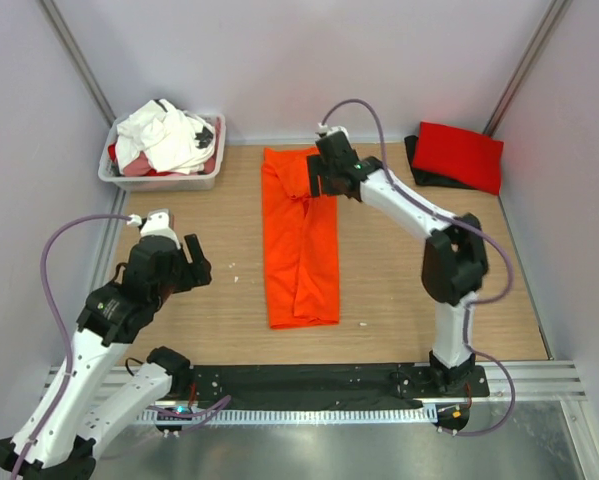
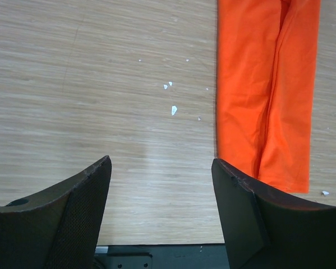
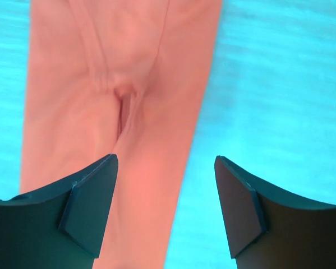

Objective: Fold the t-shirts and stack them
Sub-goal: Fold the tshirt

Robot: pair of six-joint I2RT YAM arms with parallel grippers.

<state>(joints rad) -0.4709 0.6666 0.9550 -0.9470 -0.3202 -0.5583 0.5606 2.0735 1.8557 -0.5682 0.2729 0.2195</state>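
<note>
An orange t-shirt (image 1: 301, 240) lies folded into a long narrow strip down the middle of the table, also seen as the orange t-shirt (image 2: 266, 95) and, colour-shifted to salmon, the orange t-shirt (image 3: 123, 112). A folded red t-shirt (image 1: 461, 155) rests on a black t-shirt (image 1: 419, 165) at the back right. White t-shirts (image 1: 164, 138) are heaped in a tub. My right gripper (image 1: 317, 178) hovers over the strip's far end, open and empty, its jaws (image 3: 165, 207) straddling the cloth's right edge. My left gripper (image 1: 191, 262) is open over bare wood, left of the strip (image 2: 161, 207).
A white plastic tub (image 1: 159, 180) stands at the back left corner. Small white specks (image 2: 173, 109) lie on the wood left of the orange strip. A black rail (image 1: 309, 385) runs along the near edge. Walls close in on three sides.
</note>
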